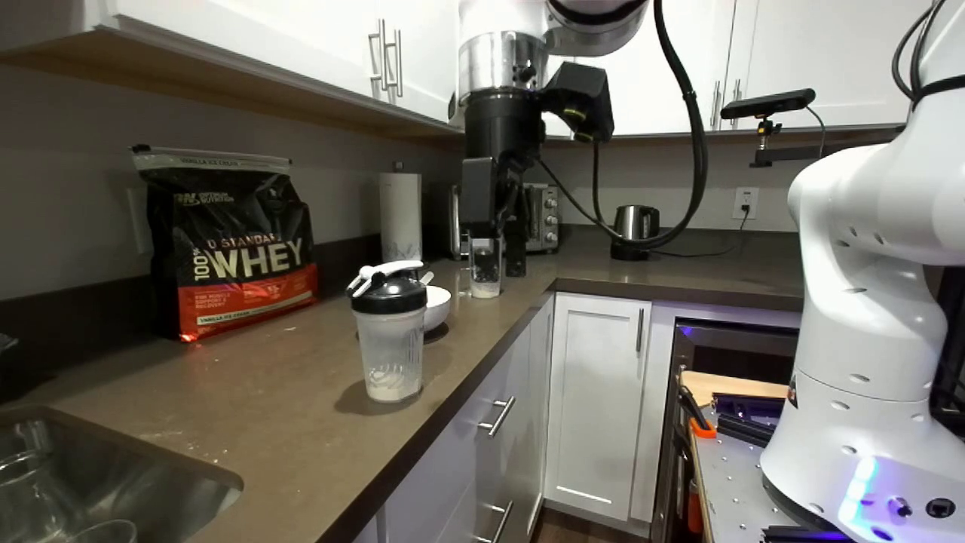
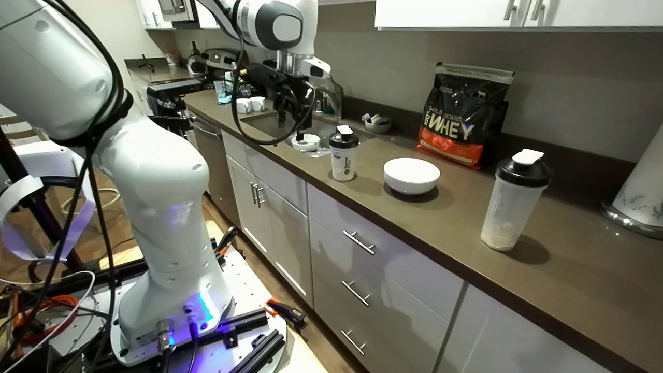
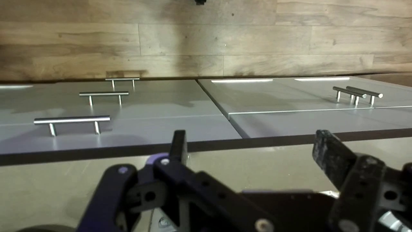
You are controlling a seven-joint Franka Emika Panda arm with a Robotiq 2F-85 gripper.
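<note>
Closest to the wrist camera, the end effector [image 3: 252, 143] has its two black fingers [image 3: 178, 146] spread wide apart, one pad [image 3: 325, 149] smudged with something pale. It hangs in the air over the brown tabletop [image 1: 279, 422], toward the sink [image 1: 154, 464] from the white bowl [image 2: 412, 177]. On that same side of the bowl stands a shaker bottle [image 2: 344, 158], the nearest upright thing to the end effector; it has dark lettering on its side, a black lid with a white flap, and pale powder in its base. A second shaker bottle [image 2: 513, 207], also upright, lidded and holding powder at the bottom, stands on the opposite side of the bowl. Toward the wall [image 2: 378, 62] from the bowl sits a black and red whey bag [image 2: 456, 116]. Past the second bottle from the bowl comes a paper towel roll [image 1: 401, 215], and farther from the bowl along that way are a toaster oven [image 1: 541, 219] and a steel kettle [image 1: 635, 226]. Past the first bottle from the bowl, the sink holds clear glassware [image 1: 30, 490]. Lower than the bowl, silver drawer handles [image 3: 72, 120] show on the white cabinets [image 2: 285, 233], with a wooden floor [image 3: 206, 42] beneath.
</note>
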